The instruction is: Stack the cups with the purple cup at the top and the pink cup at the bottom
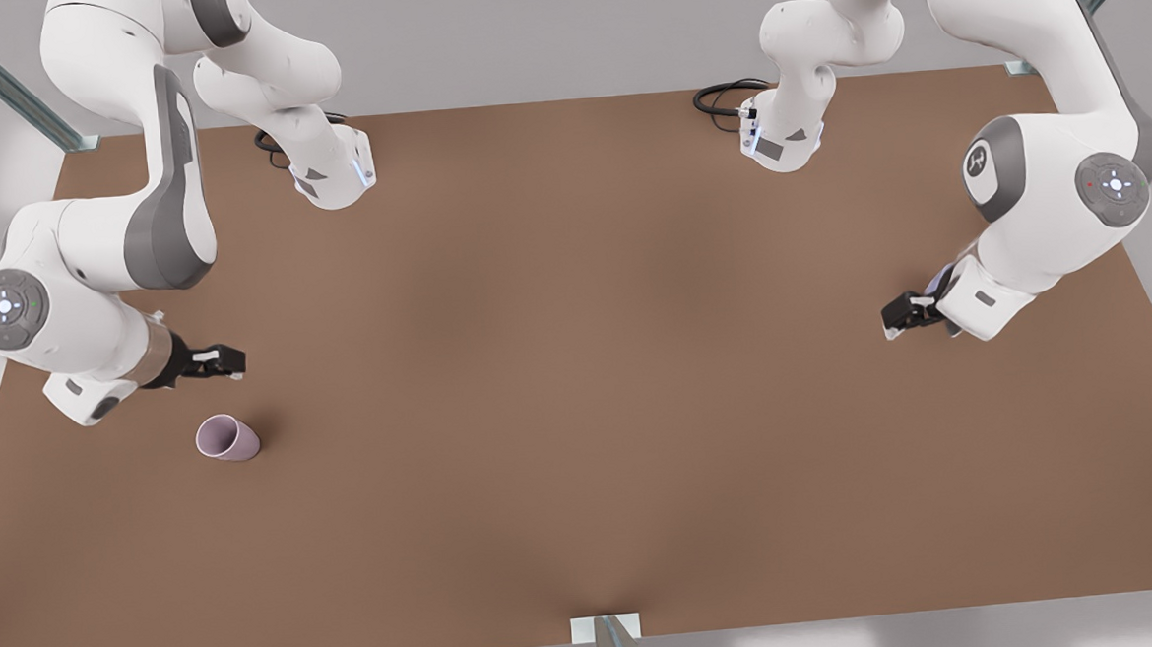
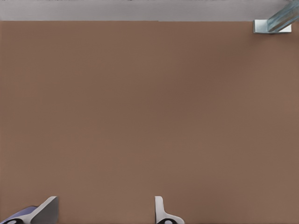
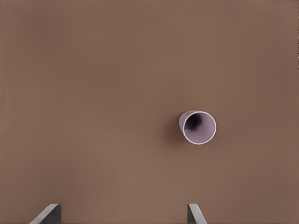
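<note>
Plainly nothing is stacked yet: the pink cup [image 1: 227,438] sits on the desk [image 1: 578,363] near the right claw [image 1: 228,361], wide open and empty, while the left claw [image 1: 897,319], equally open and empty, waits well apart, a violet sliver, perhaps the purple cup [image 2: 16,217], beside it.

Under me lies a bare brown table [image 1: 579,382]. Black cables [image 1: 722,94] coil at its twelve o'clock edge. Metal frame struts [image 1: 1,82] stand at its corners.

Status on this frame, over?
Right gripper open, near pink cup, untouched. Left gripper open, purple cup a sliver beside it. Not yet stacked.
</note>
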Robot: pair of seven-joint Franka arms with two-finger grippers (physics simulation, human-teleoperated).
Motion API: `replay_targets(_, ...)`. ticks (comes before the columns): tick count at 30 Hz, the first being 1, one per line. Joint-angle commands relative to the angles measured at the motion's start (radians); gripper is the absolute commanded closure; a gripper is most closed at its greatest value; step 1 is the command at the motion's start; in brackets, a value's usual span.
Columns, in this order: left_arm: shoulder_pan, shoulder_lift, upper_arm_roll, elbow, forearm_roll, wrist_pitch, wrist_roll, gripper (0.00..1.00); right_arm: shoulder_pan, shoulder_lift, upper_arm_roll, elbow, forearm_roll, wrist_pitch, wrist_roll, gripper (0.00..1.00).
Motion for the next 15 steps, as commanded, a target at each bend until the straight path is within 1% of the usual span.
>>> replay_targets(1,0.000,0.004,0.000,0.001,0.002,0.012,-0.039,0.00,0.000,0.000,0.000,0.002,0.001,0.029,-0.016,0.00)
replay_targets(3,0.000,0.001,0.002,0.005,-0.002,0.011,-0.040,0.00,-0.002,0.012,-0.002,-0.001,0.001,0.039,-0.018,0.00)
replay_targets(4,0.000,-0.001,0.003,0.019,-0.005,-0.040,-0.031,0.00,-0.005,0.027,-0.002,-0.004,-0.009,0.052,-0.028,0.00)
replay_targets(7,0.000,0.002,0.003,0.009,-0.007,-0.052,-0.031,0.00,-0.055,0.033,-0.012,-0.140,-0.009,0.229,-0.094,0.00)
replay_targets(11,0.001,0.010,0.005,0.005,0.001,-0.135,-0.039,0.00,-0.113,0.098,-0.014,-0.151,-0.010,0.298,-0.140,0.00)
replay_targets(13,0.000,0.021,0.005,-0.034,0.002,-0.144,-0.037,0.00,-0.141,0.127,-0.012,-0.151,-0.009,0.344,-0.176,0.00)
replay_targets(15,0.000,0.022,0.005,-0.031,0.001,-0.162,-0.029,0.00,-0.159,0.145,-0.012,-0.151,-0.009,0.364,-0.179,0.00)
